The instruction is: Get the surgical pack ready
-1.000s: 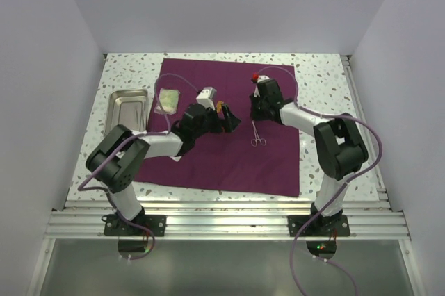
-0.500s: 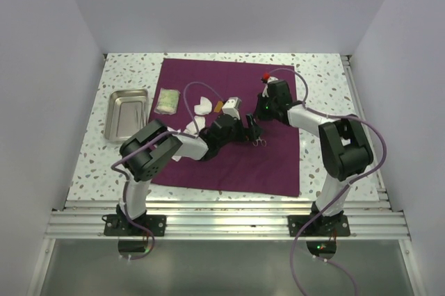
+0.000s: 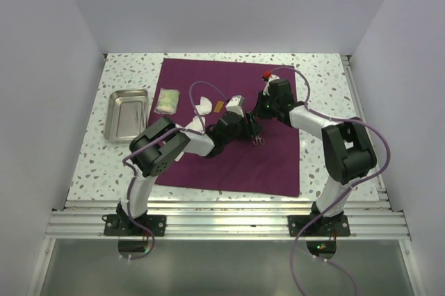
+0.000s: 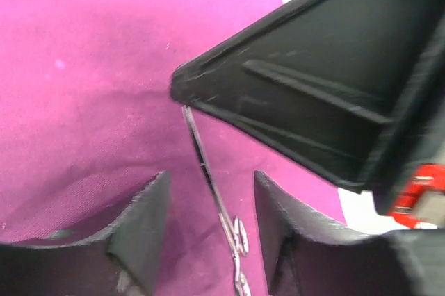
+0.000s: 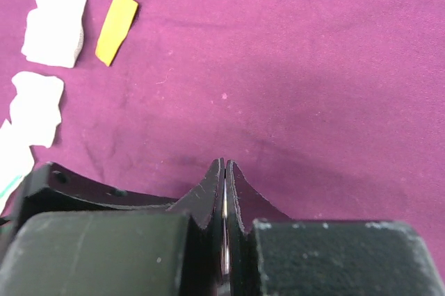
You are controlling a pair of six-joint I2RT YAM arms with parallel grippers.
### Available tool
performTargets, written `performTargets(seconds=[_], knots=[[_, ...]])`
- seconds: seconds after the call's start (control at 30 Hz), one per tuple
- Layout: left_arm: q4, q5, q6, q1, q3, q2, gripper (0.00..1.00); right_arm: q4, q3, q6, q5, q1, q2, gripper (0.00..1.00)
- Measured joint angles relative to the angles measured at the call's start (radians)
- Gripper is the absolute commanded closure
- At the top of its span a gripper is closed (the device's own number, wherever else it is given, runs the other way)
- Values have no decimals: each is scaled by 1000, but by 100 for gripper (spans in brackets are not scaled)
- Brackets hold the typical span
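Observation:
The plum-purple cloth (image 3: 229,164) lies spread flat on the table. A thin metal instrument (image 3: 258,140) with ring handles lies on it right of centre. My right gripper (image 3: 260,121) is shut on its tip end; a sliver of steel shows between the fingers (image 5: 224,240). My left gripper (image 3: 245,129) is open, its fingers (image 4: 149,219) on either side of the instrument's shank (image 4: 208,174) without touching it. White gauze pieces (image 3: 202,105) and a packet (image 3: 167,100) lie on the cloth's left part. The steel tray (image 3: 127,112) sits off the cloth at the left.
A small yellow strip (image 3: 218,106) lies beside the gauze and also shows in the right wrist view (image 5: 116,28) near two gauze pieces (image 5: 52,18). The right gripper's black finger (image 4: 313,101) fills the upper right of the left wrist view.
My left gripper has swung right from the gauze to straddle the instrument, uncovering the gauze pieces. My right gripper has shifted slightly over the instrument's tip.

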Motion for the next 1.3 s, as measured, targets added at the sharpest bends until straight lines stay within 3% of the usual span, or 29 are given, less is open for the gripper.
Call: performTargets(seconds=[0.13,0.27,0.3,0.33,0.4,0.5,0.67,0.97,1.3], knots=[[-1,1,-20,0,1,21,65,5,-2,2,-3,-3,-3,100],[1,11,-34,0,4,33,100,9,-6,6,-7,-6,-4,100],[1,11,-41,0,5,33,100,11,-7,6,-10,-7,-4,99],[2,11,-49,0,7,33,100,13,-7,7,-13,-8,-6,91],[10,17,-52,3,10,33,100,19,-11,11,-19,-14,-19,70],[20,24,-46,1,18,33,100,40,-29,20,-24,-20,-49,45],[19,35,-43,1,16,31,100,84,-79,42,-51,-33,-105,28],[-75,93,-21,50,-54,-147,100,199,-229,95,-37,-85,-298,26],[-610,102,285,378,29,-489,100,256,-267,135,-18,-94,-336,26]])
